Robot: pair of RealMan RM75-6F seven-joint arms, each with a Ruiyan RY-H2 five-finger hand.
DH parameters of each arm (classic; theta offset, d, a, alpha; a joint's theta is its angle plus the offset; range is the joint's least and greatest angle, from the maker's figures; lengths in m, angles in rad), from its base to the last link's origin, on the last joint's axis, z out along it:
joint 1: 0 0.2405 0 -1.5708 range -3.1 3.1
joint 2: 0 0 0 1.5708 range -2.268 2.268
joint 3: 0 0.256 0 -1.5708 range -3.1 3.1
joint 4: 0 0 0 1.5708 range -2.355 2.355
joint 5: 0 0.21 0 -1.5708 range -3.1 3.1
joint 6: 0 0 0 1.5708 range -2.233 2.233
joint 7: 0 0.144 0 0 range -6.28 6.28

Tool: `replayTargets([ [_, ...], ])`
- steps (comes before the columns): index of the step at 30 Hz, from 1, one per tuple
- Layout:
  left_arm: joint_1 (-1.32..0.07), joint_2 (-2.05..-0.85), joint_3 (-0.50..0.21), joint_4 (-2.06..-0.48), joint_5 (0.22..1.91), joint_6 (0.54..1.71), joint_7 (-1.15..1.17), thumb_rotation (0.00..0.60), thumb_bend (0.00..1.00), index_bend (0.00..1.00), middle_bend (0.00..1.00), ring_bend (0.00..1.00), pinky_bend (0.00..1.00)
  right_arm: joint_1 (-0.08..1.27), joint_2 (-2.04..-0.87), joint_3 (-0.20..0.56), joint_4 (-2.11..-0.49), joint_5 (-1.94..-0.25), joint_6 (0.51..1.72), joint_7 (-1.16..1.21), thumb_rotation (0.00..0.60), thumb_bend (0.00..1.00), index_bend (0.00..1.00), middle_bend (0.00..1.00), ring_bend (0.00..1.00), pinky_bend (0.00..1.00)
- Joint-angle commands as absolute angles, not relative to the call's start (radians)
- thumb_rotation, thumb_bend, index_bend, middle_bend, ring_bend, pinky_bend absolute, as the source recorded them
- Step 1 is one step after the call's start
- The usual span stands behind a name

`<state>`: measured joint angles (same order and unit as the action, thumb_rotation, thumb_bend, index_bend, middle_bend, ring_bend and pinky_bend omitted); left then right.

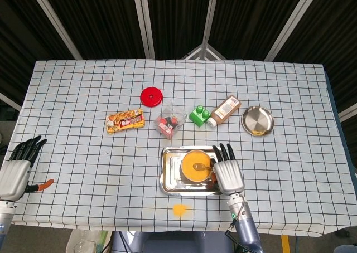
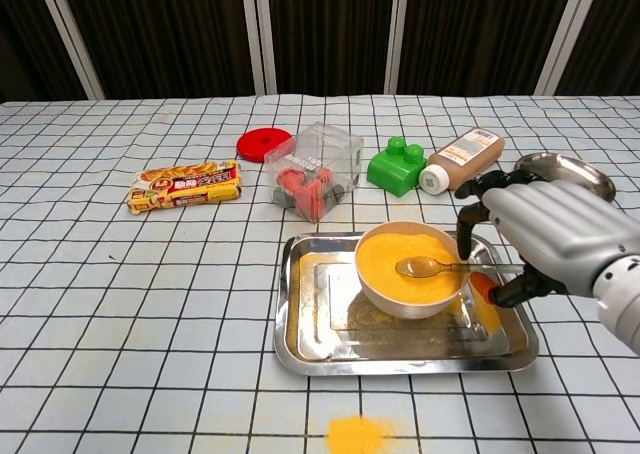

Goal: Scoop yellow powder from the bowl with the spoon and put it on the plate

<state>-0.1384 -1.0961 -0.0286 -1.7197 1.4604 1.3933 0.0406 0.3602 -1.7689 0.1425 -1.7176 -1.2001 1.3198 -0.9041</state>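
Table: checked white cloth (image 1: 83, 97) with a black grid, dark slatted wall behind.
Tray: shiny rectangular steel tray (image 2: 310, 344) near the front edge, dusted with yellow powder.
Right hand: grey right hand (image 2: 545, 234) over the tray's right side, fingers curved down around the spoon handle; whether it actually grips, I cannot tell.
Left hand: left hand (image 1: 15, 169) at the table's left edge, fingers apart, holding nothing.
Bowl: round pale bowl (image 2: 412, 266) on the tray, full of yellow powder.
Plate: round steel plate (image 1: 257, 120), far right.
Spoon: metal spoon (image 2: 425, 267) resting in the bowl.
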Motion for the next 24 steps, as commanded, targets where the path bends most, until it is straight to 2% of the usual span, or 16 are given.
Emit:
replayTargets([
  [1, -0.139, -1.096, -0.028, -1.720, 1.460, 1.392, 0.041, 0.600, 0.00, 0.00, 0.00, 0.00, 0.00, 0.364, -1.769, 0.146, -1.722, -1.192, 1.322, -0.905, 0.600, 0.51, 0.49, 0.14, 0.00, 0.00],
  [24, -0.138, -1.095, -0.027, -1.722, 1.460, 1.394, 0.042, 0.600, 0.00, 0.00, 0.00, 0.00, 0.00, 0.378, -1.771, 0.127, -1.722, -1.163, 1.350, -0.907, 0.600, 0.52, 0.50, 0.14, 0.00, 0.00],
])
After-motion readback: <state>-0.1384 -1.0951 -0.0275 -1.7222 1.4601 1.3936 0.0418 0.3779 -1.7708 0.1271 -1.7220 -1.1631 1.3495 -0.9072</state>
